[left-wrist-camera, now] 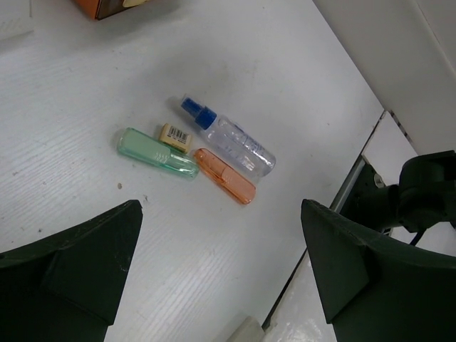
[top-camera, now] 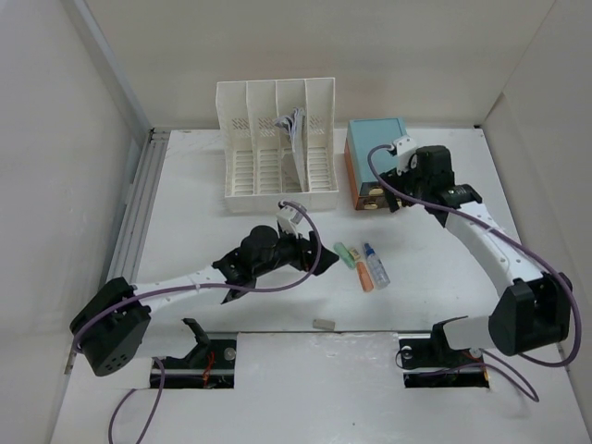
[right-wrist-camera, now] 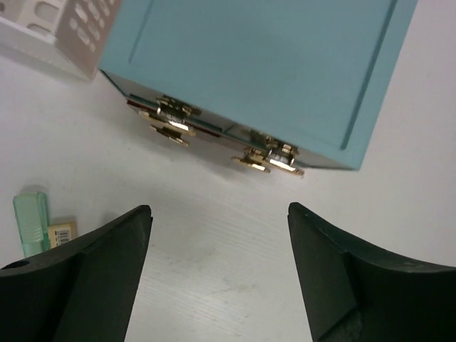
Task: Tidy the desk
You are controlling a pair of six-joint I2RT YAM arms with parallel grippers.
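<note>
hovering over the matte white desk point(top-camera: 185, 203), left gripper point(left-wrist-camera: 221, 221) and right gripper point(right-wrist-camera: 219, 221) both spread wide.

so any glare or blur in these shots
Top view: even, soft light, faint shadows on the desk. Left wrist: bottle and eraser barcode sharp, left fingers nearly black. Right wrist: gold handles on the box glare white, right fingers dark and soft-edged.
</note>
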